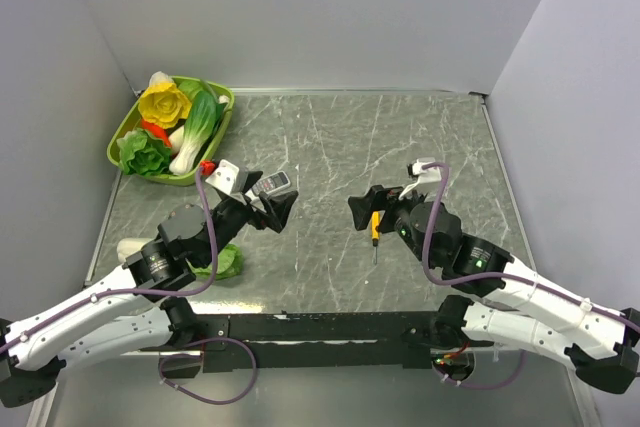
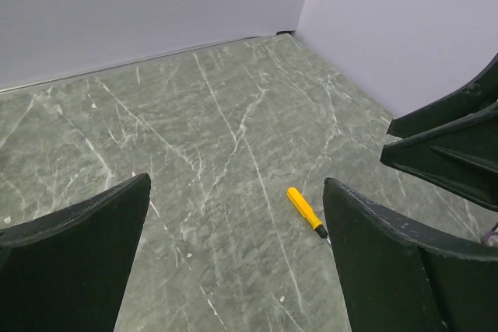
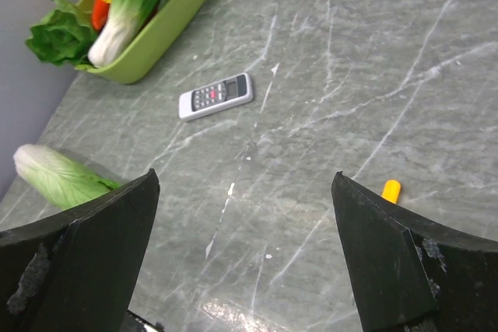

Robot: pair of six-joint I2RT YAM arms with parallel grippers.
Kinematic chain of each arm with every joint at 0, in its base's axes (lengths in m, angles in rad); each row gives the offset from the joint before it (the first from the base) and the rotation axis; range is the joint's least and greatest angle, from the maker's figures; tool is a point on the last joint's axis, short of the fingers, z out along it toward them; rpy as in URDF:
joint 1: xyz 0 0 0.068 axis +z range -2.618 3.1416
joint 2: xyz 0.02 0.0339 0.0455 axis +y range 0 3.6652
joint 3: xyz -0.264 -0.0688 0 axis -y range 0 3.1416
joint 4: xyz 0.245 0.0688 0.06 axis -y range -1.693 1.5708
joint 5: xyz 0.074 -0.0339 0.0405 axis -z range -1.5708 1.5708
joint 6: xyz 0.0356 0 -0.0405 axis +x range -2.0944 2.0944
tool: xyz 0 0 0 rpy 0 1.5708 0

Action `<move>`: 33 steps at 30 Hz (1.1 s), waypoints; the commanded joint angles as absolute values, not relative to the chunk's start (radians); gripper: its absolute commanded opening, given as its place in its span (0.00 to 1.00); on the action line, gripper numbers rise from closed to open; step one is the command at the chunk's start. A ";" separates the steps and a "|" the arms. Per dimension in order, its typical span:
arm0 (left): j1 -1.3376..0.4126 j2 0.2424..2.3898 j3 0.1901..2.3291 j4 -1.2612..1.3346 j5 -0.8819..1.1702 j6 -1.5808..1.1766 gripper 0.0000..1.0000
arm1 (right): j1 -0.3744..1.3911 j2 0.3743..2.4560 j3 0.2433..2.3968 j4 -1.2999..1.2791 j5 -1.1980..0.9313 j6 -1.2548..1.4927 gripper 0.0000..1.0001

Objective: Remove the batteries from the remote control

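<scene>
Hovering splayed — left hand (image 1: 285, 211), right hand (image 1: 358, 215)

Remote control (image 3: 216, 96) lies flat on the marbled table (image 3: 350, 75), button face up. It's a slim white bar with a dark window at one end and reddish keys, set at a slight slant, near the green basket (image 3: 159, 33) but apart from it.
</scene>
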State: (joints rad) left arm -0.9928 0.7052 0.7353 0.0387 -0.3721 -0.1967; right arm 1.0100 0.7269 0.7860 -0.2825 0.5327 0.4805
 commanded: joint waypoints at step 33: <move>-0.465 1.768 1.433 -0.538 0.003 -0.065 0.97 | 1.017 0.365 0.629 -0.285 0.285 0.376 1.00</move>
